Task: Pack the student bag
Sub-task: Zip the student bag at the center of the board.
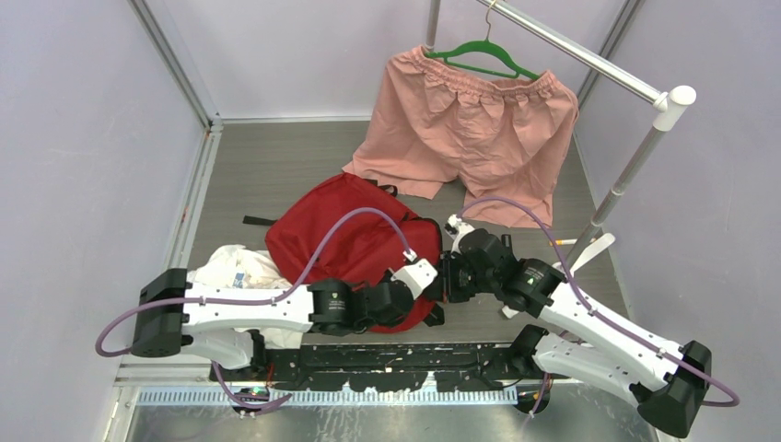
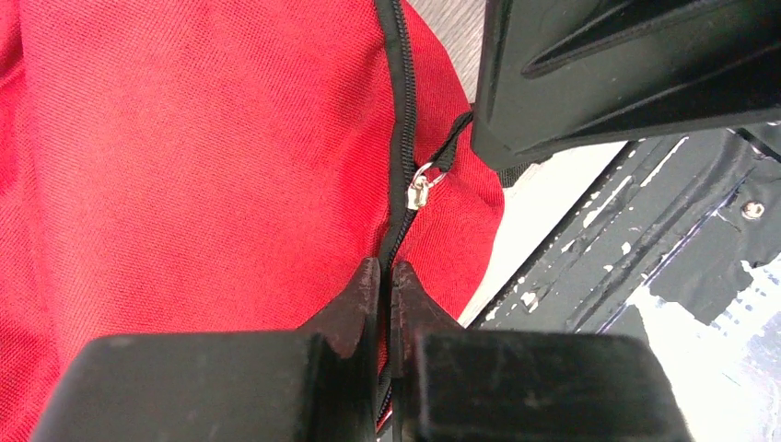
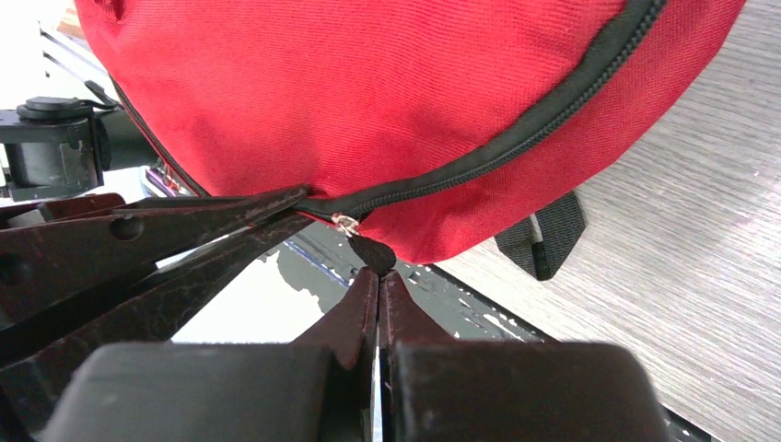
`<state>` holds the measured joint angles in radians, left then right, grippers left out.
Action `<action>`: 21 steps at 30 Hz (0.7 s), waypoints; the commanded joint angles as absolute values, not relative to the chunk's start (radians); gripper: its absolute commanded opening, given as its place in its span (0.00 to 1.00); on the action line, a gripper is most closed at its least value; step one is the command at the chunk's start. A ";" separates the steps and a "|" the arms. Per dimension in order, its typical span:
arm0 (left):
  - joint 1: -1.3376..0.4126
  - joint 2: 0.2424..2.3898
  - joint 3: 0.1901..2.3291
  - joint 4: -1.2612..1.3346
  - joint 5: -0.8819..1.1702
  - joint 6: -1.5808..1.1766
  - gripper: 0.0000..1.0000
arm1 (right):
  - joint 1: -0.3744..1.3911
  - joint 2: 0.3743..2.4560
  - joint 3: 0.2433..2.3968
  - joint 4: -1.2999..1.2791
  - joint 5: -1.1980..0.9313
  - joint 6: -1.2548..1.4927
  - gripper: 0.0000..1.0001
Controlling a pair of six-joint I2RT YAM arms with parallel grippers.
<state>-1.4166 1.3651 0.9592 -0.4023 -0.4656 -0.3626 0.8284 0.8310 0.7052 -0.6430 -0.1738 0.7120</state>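
The red student bag (image 1: 355, 241) lies on the table just ahead of both arms, which meet at its near right corner. In the left wrist view my left gripper (image 2: 387, 270) is shut on the bag's black zipper seam (image 2: 402, 138), just below the silver slider (image 2: 420, 191). In the right wrist view my right gripper (image 3: 378, 274) is shut on the black zipper pull tab (image 3: 372, 253), which hangs from the closed zipper line (image 3: 516, 138) at the bag's lower edge. The left gripper's fingers (image 3: 184, 226) reach in from the left and pinch the same seam.
Pink shorts (image 1: 470, 138) on a green hanger (image 1: 483, 53) hang from a rail (image 1: 589, 55) at the back right. A white plastic bag (image 1: 235, 269) lies left of the backpack, under the left arm. A black strap (image 3: 543, 235) trails on the grey wood table (image 1: 267, 175).
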 commanded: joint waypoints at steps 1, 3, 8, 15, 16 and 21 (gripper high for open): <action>-1.417 1.295 0.946 -0.454 -0.517 -0.397 0.00 | 0.825 0.832 0.768 -0.669 -0.119 0.694 0.01; -1.418 1.265 0.933 -0.475 -0.507 -0.418 0.00 | 0.826 0.844 0.771 -0.690 -0.081 0.692 0.01; -1.417 1.127 0.846 -0.497 -0.434 -0.494 0.00 | 0.817 0.874 0.779 -0.701 -0.003 0.674 0.01; -1.420 0.907 0.734 -0.619 -0.374 -0.679 0.00 | 0.718 0.986 0.831 -0.689 0.045 0.591 0.01; -1.420 0.881 0.730 -0.645 -0.379 -0.695 0.00 | 0.694 0.994 0.837 -0.681 0.040 0.581 0.01; -1.422 0.811 0.729 -0.719 -0.421 -0.730 0.00 | 0.607 1.009 0.871 -0.664 0.034 0.546 0.01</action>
